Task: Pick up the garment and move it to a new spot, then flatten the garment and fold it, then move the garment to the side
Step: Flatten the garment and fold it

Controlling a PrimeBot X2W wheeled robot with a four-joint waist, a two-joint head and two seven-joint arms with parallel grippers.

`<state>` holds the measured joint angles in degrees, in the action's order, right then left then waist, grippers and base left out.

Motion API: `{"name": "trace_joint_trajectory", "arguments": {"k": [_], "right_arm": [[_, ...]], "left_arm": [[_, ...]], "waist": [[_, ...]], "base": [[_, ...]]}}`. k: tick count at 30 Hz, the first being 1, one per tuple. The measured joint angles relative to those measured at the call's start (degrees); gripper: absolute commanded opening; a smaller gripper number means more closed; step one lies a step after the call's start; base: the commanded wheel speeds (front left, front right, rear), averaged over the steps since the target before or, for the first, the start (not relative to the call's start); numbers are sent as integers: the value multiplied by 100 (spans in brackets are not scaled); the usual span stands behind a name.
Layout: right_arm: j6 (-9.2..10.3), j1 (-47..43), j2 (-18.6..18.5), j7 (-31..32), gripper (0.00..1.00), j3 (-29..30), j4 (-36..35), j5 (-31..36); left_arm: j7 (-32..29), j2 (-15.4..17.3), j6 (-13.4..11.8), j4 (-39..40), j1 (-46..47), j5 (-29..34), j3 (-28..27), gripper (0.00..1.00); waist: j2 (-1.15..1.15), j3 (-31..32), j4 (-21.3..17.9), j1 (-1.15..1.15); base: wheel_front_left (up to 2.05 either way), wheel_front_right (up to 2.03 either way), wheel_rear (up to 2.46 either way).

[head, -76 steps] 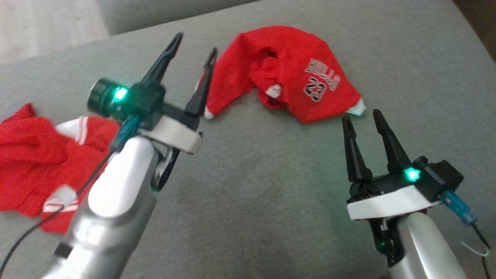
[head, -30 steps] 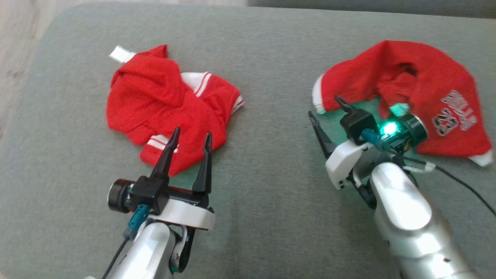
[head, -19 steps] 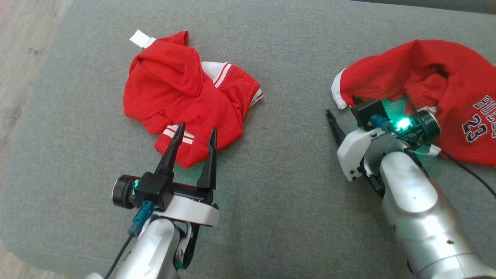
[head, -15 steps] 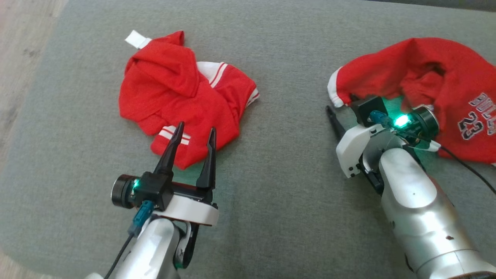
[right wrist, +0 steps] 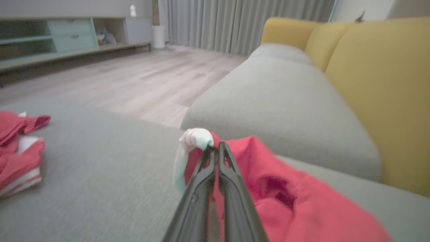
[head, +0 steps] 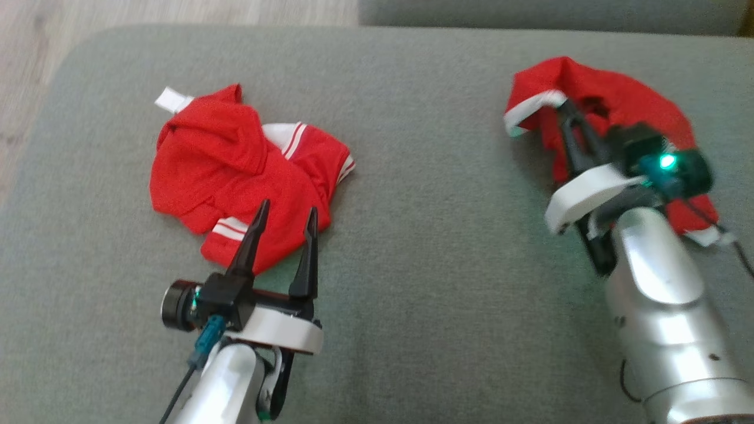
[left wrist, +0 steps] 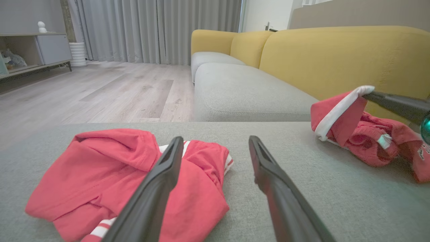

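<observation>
Garment [head: 636,103], red with a white hem [head: 530,107], lies bunched at the far right of the grey cushion [head: 424,247]. Its hem end is raised off the cushion. The right pincer [head: 566,109] is clamped on that hem, fingers pressed together; the right wrist view shows the white edge [right wrist: 198,137] pinched at the tips [right wrist: 215,148], with red cloth [right wrist: 302,208] trailing below and to the right.

The left pincer [head: 287,207] hovers low over the cushion's near left, fingers apart and holding nothing. Just beyond its tips lies a second garment [head: 235,159], red with white stripes, crumpled and well apart from the first. In the left wrist view this heap [left wrist: 100,168] sits behind the left finger [left wrist: 158,188], and the lifted hem [left wrist: 339,109] shows at far right. A yellow sofa [left wrist: 336,57] stands behind.
</observation>
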<state>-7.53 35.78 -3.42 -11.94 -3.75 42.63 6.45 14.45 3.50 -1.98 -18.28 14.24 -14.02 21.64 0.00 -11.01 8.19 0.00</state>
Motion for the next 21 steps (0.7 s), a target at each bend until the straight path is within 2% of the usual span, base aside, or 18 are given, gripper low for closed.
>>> {"name": "trace_joint_trajectory", "arguments": {"k": [7,10,14,18,21], "right_arm": [[0,3,3,8,0,641,-875,-81],[0,19,-16,185,0,976,-1423,7],[0,141,-250,599,0,1214,-1978,69],[0,525,-610,1061,0,1100,-2125,109],[0,1018,-764,1315,0,528,-1912,-78]], "left_arm": [[0,-1,0,-2,-193,45,-51,100],[0,-2,0,2,-236,45,-104,100],[0,-8,2,11,-347,43,-134,100],[0,-15,3,45,-400,38,-140,100],[0,-26,4,102,-398,30,-142,100]], "waist": [[0,311,-194,0],[0,442,-282,0],[0,600,-359,-1],[0,660,-320,-1],[0,629,-228,0]], "base": [[0,0,0],[0,0,0],[0,0,0],[0,0,0],[0,0,0]]}}
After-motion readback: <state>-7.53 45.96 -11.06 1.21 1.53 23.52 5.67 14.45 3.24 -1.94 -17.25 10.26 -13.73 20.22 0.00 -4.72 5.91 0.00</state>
